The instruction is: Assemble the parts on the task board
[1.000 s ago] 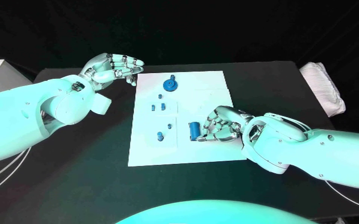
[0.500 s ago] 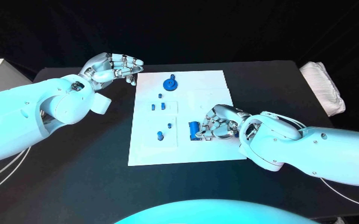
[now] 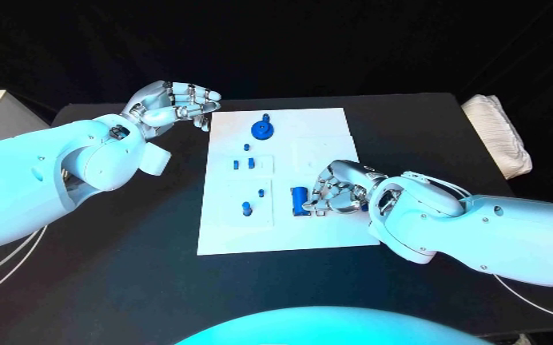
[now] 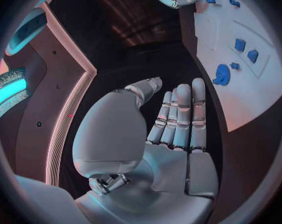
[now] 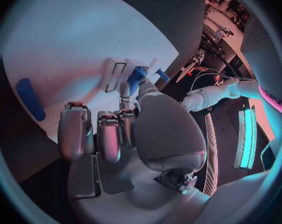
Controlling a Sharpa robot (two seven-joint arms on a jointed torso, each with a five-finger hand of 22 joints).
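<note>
Over the white task board [image 3: 236, 229], the silver right hand [image 3: 338, 192] curls its fingers around a blue cylindrical part [image 3: 300, 199] (grip looks shallow); it could slip sideways. Beside the board's far corner, the left hand [image 3: 175, 104] hovers with fingers loosely apart, holding nothing.

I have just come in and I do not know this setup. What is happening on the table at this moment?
A robot is assembling small blue parts on a white task board on a black table. Its right hand is over the board with its fingers curled beside a blue cylinder-shaped part. Its left hand is raised beside the board's far left corner and holds nothing. A blue gear-like disc and several small blue pieces lie untouched on the board.
</note>
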